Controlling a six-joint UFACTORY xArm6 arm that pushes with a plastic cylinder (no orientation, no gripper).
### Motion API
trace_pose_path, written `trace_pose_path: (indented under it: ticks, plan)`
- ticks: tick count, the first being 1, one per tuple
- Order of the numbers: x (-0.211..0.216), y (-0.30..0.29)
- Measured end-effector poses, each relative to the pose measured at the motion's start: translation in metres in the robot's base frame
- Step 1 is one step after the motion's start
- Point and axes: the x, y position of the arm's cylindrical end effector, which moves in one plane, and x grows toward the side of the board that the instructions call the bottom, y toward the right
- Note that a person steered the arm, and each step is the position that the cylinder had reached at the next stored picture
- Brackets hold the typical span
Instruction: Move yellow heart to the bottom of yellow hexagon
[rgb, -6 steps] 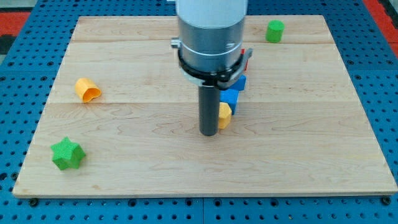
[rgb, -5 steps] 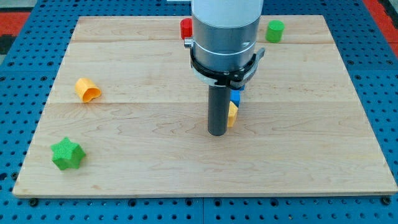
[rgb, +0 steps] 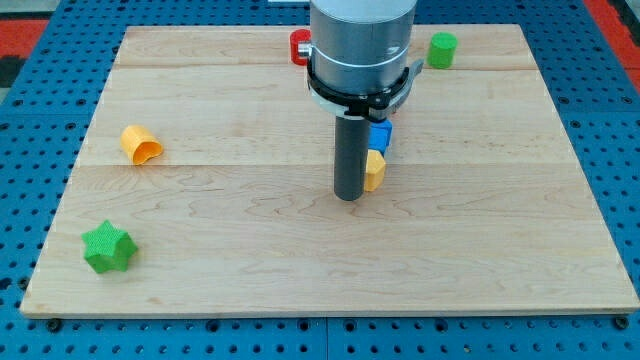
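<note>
On the wooden surface (rgb: 200, 250) the job looks barely begun: going from the view's left, a green star (rgb: 107, 247) sits near the bottom-left corner, and above it a yellow-orange block (rgb: 140, 144), which I take to be the yellow heart though its shape is rounded and hard to be sure of, lies well apart from everything near the left edge. My tip (rgb: 348, 197) is near the middle of the board, far to the right of that block and touching or just beside a second yellow block (rgb: 374, 171) on the tip's right side; this one I judge to be the yellow hexagon, but the rod hides part of it. A blue block (rgb: 380, 136) sits directly above it, touching or nearly so, partly behind the arm. A red block (rgb: 299, 46) peeks out at the top beside the arm body, and a green block (rgb: 442, 48), roughly cylindrical, stands at the top right. There are no jaws on this rod, so nothing is grasped. What remains is all of it: the heart must cross the open board to below the hexagon, and my tip now stands about where it should end up
</note>
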Motion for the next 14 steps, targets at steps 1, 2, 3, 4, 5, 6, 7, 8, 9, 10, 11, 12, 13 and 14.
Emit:
trace_pose_path:
  ticks: [1,2,3,4,5,6,7,8,9,10,11,12,13,14]
  plan:
    - [0.006,-0.004]
    - [0.041,-0.060]
    - [0.046,-0.160]
    - [-0.052,-0.179]
    - [-0.129,-0.213]
    - [-0.107,-0.288]
    - [-0.075,-0.259]
    - [-0.035,-0.183]
    - [-0.013,-0.107]
    - [-0.009,-0.125]
    - [0.002,-0.150]
    - [0.030,-0.106]
    - [0.030,-0.098]
    - [0.026,-0.078]
